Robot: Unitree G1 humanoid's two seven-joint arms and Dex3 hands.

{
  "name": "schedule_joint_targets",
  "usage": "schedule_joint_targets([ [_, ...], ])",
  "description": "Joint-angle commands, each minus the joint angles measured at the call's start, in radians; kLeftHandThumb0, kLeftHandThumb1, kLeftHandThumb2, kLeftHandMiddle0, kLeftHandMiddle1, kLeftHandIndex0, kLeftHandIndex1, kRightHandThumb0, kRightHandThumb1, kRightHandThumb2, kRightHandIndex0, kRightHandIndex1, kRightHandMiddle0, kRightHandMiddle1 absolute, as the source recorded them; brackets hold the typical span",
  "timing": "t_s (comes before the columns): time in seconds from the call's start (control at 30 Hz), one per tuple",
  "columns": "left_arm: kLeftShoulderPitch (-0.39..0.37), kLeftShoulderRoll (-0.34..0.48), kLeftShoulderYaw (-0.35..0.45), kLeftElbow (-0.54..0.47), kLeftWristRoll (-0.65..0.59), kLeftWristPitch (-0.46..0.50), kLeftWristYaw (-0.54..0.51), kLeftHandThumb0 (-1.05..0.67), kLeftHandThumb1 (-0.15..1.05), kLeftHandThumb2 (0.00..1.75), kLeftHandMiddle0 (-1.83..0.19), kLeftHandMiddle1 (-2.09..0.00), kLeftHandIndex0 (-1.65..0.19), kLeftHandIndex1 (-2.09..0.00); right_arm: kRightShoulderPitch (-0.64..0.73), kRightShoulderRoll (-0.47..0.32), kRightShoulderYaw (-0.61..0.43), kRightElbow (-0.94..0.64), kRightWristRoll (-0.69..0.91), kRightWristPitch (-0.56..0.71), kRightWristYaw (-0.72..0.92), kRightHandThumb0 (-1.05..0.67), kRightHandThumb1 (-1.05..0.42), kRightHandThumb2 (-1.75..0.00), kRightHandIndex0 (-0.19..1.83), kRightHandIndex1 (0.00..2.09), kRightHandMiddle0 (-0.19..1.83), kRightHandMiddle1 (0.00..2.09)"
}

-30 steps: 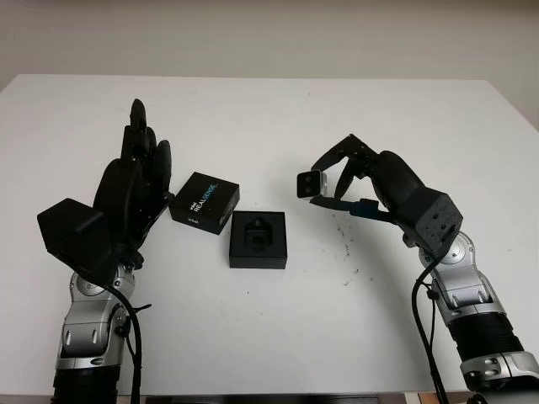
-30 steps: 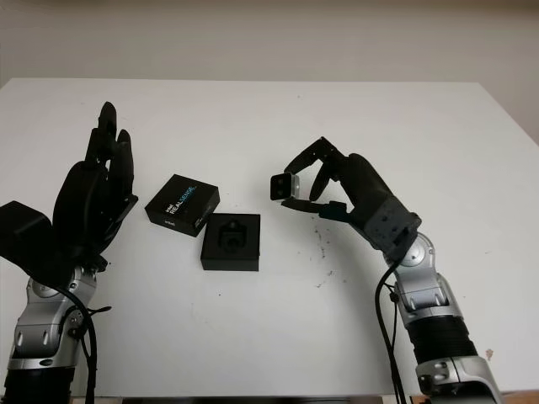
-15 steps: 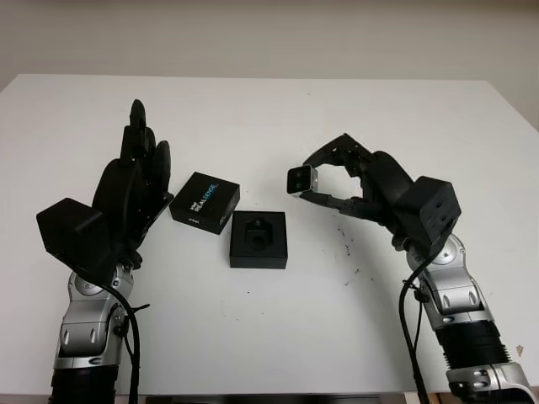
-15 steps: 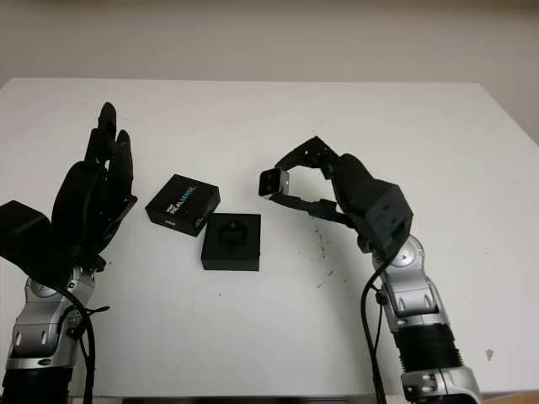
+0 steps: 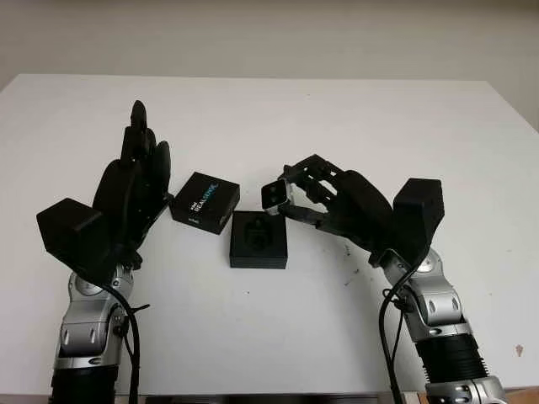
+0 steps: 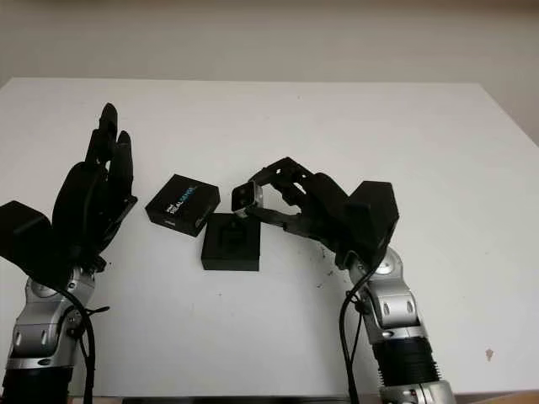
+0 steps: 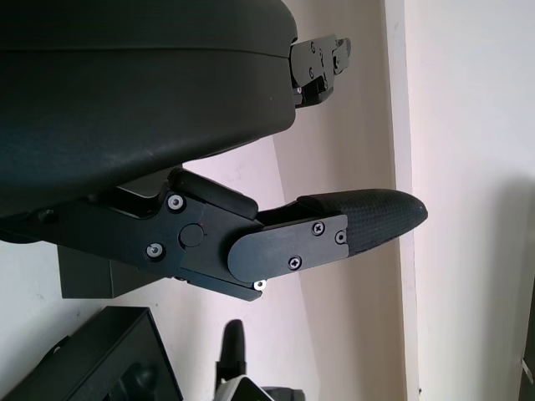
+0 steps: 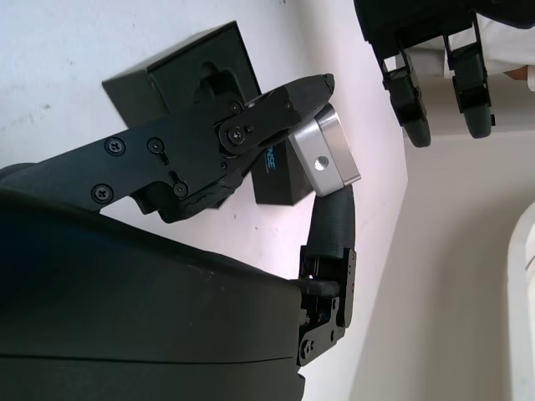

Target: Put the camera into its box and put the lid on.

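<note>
My right hand [image 5: 286, 198] is shut on a small silver camera [image 5: 274, 194], held in the air just above the far right corner of the open black box [image 5: 258, 240]. The box lies mid-table, its moulded black insert showing. Its black lid [image 5: 205, 202], printed with white and blue lettering, lies flat just left of and behind the box. In the right wrist view the camera [image 8: 327, 156] sits between my fingertips with the box [image 8: 188, 79] and the lid [image 8: 282, 181] beyond it. My left hand [image 5: 135, 181] is open and held about level left of the lid.
The white table [image 5: 278, 118] has a few small dark specks [image 5: 347, 249] to the right of the box. Its far edge meets a pale wall [image 5: 269, 34].
My right hand has carried the camera leftwards, from well right of the box to just over its far right corner. The left hand, the box and the lid have not moved.
</note>
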Motion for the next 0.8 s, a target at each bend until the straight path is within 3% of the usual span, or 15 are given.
schedule_joint_targets([
  [0.0,0.004,0.004,0.004,0.004,-0.001,0.001,0.002,-0.74,1.05,0.62,0.19,0.0,0.19,0.0,-0.017,0.012,0.005,0.02,0.009,-0.01,0.014,-0.42,-1.02,-0.05,0.1,0.11,0.29,1.71],
  [0.2,0.005,0.008,0.002,0.005,-0.002,0.001,-0.004,-0.74,1.05,0.62,0.19,0.0,0.19,0.0,-0.026,0.036,0.018,0.047,-0.001,0.013,0.002,-0.42,-1.02,-0.05,0.12,0.11,0.28,1.7],
  [0.77,0.009,-0.002,0.0,0.008,-0.002,0.001,0.006,-0.75,1.05,0.61,0.19,0.0,0.19,0.0,-0.041,0.098,0.043,0.174,-0.039,-0.072,-0.013,-0.43,-1.01,-0.05,0.2,0.11,0.3,1.67],
])
